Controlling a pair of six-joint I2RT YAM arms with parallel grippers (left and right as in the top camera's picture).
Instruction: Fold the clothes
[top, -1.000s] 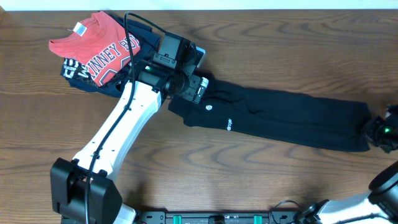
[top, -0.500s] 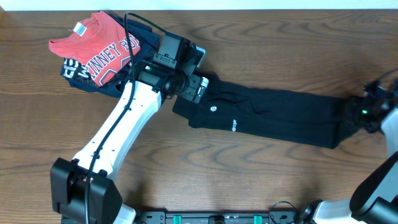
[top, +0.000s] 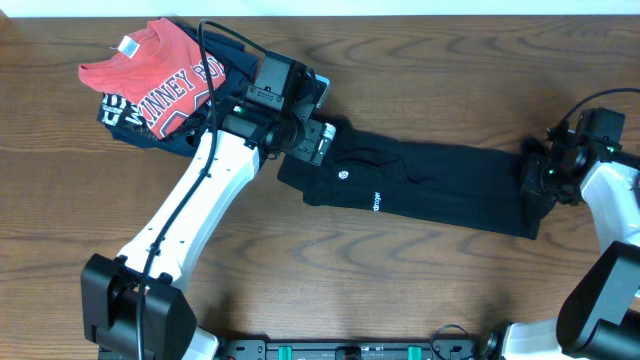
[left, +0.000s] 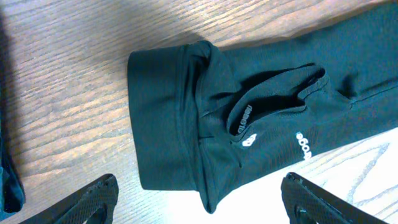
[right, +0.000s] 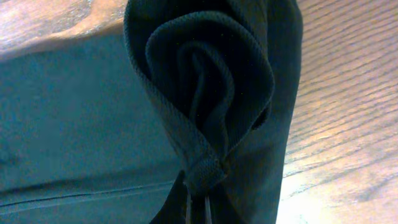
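The end of the black T-shirt is pinched in the closed fingers of the right gripper, its hem bunched into a roll just above the fingertips; this hold is judged to serve for carrying that end over toward the collar. Bare table is left on either side of the gripper, so room is ample. From there the shirt is laid out as a long strip to the left gripper, held wide astride the collar end, gripping nothing. Just beyond it, the red T-shirt and navy garment are piled.

The left claw gapes wide, pointing downward; the right claw is pinched tight.
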